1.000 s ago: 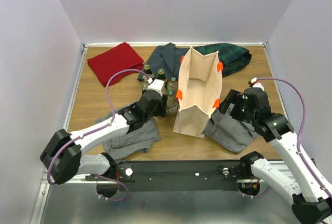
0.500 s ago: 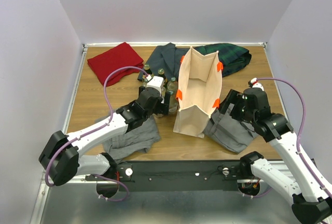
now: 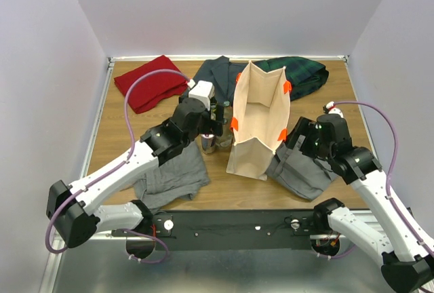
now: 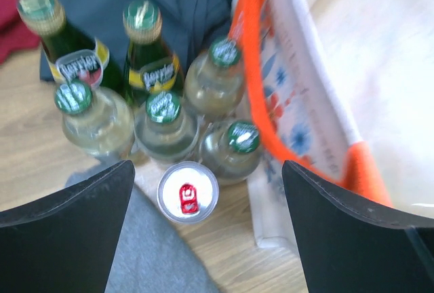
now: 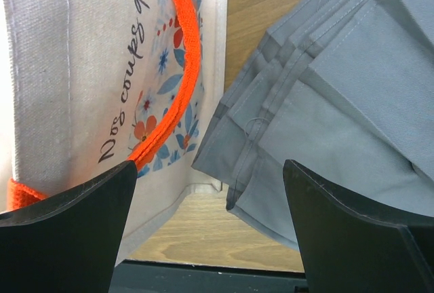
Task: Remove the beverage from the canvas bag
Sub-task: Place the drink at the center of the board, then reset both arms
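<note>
The canvas bag (image 3: pixel 258 120), beige with orange handles, stands upright mid-table, and no drink shows in its open top. Left of it a silver beverage can (image 3: pixel 209 145) with a red tab (image 4: pixel 188 191) stands on the wood, touching a cluster of several green-capped bottles (image 4: pixel 163 113). My left gripper (image 3: pixel 215 115) hovers open above the can and bottles, and in the left wrist view the left gripper (image 4: pixel 207 165) holds nothing. The bag wall (image 4: pixel 319 69) is at its right. My right gripper (image 3: pixel 298 137) is open and empty beside the bag's right side (image 5: pixel 68 69).
Grey folded clothes lie at front left (image 3: pixel 169 174) and front right (image 3: pixel 302 171), the right pile (image 5: pixel 339 89) just under my right gripper (image 5: pixel 209 164). A red cloth (image 3: pixel 150 83), a dark garment (image 3: pixel 210 76) and a plaid one (image 3: pixel 302 76) lie along the back.
My left gripper opened, let go of the can and rose toward the back. The can now stands free beside the bag. The right arm stayed put.
</note>
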### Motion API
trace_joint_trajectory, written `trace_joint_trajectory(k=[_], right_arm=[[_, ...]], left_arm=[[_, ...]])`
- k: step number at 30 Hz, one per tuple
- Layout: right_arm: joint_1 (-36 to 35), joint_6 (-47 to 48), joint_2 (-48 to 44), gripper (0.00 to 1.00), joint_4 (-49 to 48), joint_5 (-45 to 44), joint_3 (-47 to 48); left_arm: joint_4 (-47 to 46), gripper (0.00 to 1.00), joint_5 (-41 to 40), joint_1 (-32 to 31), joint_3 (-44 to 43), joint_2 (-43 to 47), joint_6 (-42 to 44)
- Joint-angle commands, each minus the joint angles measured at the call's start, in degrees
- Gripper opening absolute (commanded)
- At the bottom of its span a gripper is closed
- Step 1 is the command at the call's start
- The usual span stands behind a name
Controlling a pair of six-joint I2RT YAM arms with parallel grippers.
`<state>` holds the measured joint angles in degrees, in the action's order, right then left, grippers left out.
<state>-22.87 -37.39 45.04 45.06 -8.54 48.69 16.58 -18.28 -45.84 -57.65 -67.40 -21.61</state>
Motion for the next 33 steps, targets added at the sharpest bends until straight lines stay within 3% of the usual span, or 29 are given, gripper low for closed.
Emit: trace_joint_trajectory(k=[1, 9, 12, 14, 20, 26, 33], right_arm=[[-0.2, 0.1, 1.0, 0.97, 1.1, -3.3, 0.9], [-0.2, -0.8, -1.4, 0.99, 1.6, -6.4, 1.6], [-0.2, -0.8, -2.1, 1.00, 1.9, -8.1, 1.9], [-0.2, -0.1, -2.9, 1.00, 1.7, -8.6, 2.2], [-0.2, 3.8, -7.0, 1.00, -1.2, -10.0, 2.4], [-0.2, 7.1, -10.8, 1.00, -5.9, -14.7, 3.3], [-0.2, 8.6, -8.7, 1.00, -8.4, -24.1, 5.3]], left_arm=[[7.2, 0.99, 2.7, 0.1, -8.1, 0.8, 3.0], [13.6, 0.99, 6.5, 0.2, -18.6, 0.0, 6.7], [16.2, 0.99, 11.8, 1.4, -22.6, -1.2, 7.8], [16.5, 0.99, 19.2, 3.6, -23.7, -1.4, 9.6], [14.4, 0.99, 25.4, 13.2, -23.3, -1.8, 9.7], [15.5, 0.99, 26.4, 20.5, -25.3, -4.1, 10.5], [12.1, 0.99, 28.4, 31.1, -25.8, -2.0, 11.9]])
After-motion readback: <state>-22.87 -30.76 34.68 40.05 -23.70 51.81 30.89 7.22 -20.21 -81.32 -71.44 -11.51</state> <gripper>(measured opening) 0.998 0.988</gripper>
